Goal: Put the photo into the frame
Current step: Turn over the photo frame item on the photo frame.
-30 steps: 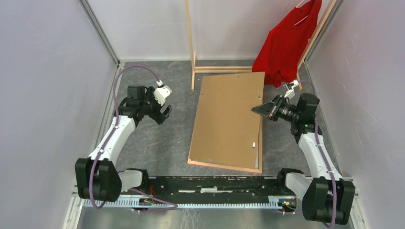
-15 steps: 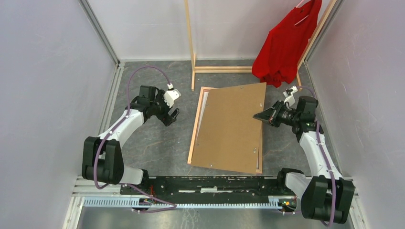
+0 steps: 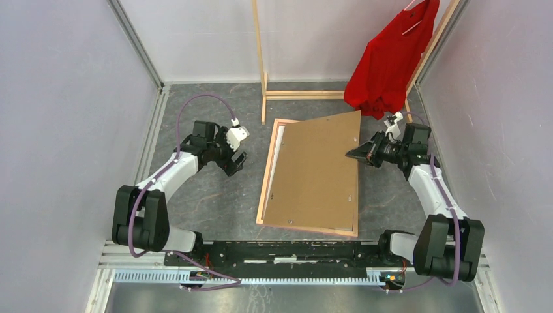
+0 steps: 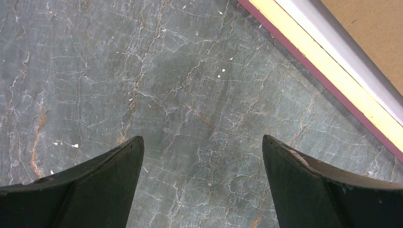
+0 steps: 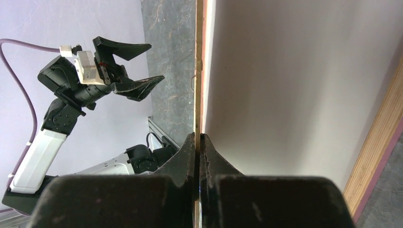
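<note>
One red shirt [image 3: 391,62] hangs on the wooden rack [image 3: 303,95] behind the frame [image 3: 267,173]

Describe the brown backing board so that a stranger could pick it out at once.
Look at the dark marbled table between the two arms, where a wood-edged frame lies in the middle. The backing board is the large plain brown sheet lying skewed over it, the only thing pinched at its edge by the right hand.
</note>
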You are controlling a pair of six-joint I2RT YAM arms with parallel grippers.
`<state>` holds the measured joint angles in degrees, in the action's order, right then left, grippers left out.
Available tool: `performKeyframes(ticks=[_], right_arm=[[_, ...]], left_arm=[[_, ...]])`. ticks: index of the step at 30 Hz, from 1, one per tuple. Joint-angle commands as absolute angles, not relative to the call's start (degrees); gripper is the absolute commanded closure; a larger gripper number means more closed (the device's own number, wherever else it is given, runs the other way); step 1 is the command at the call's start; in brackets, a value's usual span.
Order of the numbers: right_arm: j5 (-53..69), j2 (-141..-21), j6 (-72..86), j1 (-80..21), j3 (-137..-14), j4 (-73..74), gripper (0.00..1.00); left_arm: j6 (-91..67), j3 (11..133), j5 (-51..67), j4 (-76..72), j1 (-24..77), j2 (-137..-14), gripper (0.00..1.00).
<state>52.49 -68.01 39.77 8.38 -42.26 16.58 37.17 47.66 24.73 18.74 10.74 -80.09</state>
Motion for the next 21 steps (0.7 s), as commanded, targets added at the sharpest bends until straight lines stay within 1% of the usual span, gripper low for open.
performKeyframes(ticks=[1, 21], right_arm=[[54.88, -69.79, 39.41, 8.56, -44.66, 10.88, 1.00], [57.30, -74.92, 40.72, 8.53, -45.62, 5.86, 1.00]], left_arm=[[39.96, 47.94, 26.80, 18.33, 11.07, -79.50, 0.00], [40.43, 46.63, 26.20, 18.37, 12.25, -80.28, 0.00]])
